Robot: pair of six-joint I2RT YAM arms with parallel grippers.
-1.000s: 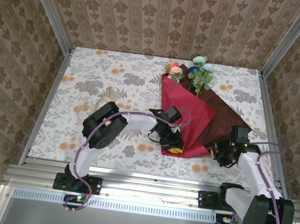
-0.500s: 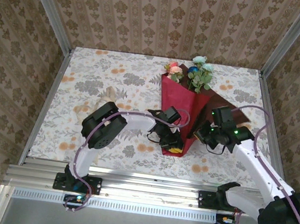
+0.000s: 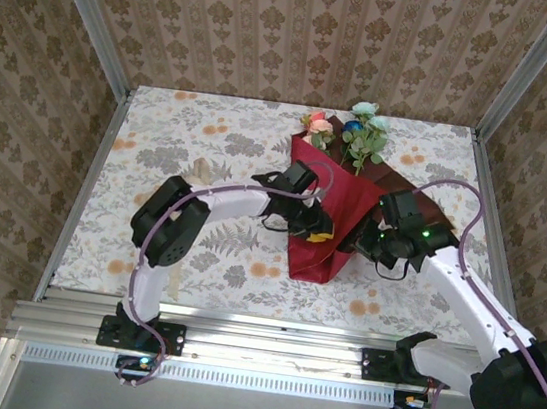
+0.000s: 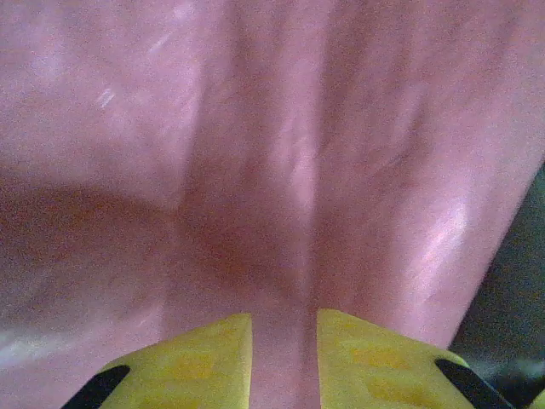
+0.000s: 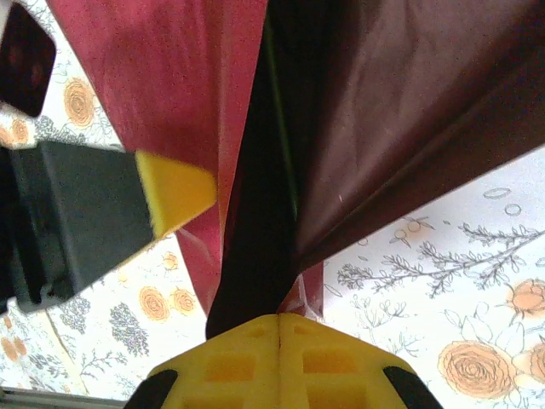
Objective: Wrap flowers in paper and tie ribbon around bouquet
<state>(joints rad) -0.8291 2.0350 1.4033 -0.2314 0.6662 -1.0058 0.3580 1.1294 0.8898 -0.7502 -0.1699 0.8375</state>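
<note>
The paper (image 3: 313, 257) lies folded into a narrow red cone on the table, with its dark maroon face (image 5: 409, 111) lifted on the right. The flowers (image 3: 359, 133) stick out of the wide far end, and a green stem (image 5: 286, 162) runs down inside the fold. My left gripper (image 3: 313, 228) sits on the cone's middle, its fingers a narrow gap apart with a fold of red paper (image 4: 255, 153) between them. My right gripper (image 3: 362, 241) is shut on the maroon flap's edge, right of the cone. A pale beige strip, the ribbon (image 3: 200, 169), lies to the left.
The floral tablecloth (image 3: 212, 136) covers the table, which has metal rails along its sides and near edge (image 3: 256, 338). The left gripper's yellow finger (image 5: 174, 192) is close beside the right gripper, at the red sheet's edge.
My right gripper has carried the maroon flap up and left over the stems, narrowing the sheet into a cone. My left gripper has moved from the cone's lower tip up to its middle.
</note>
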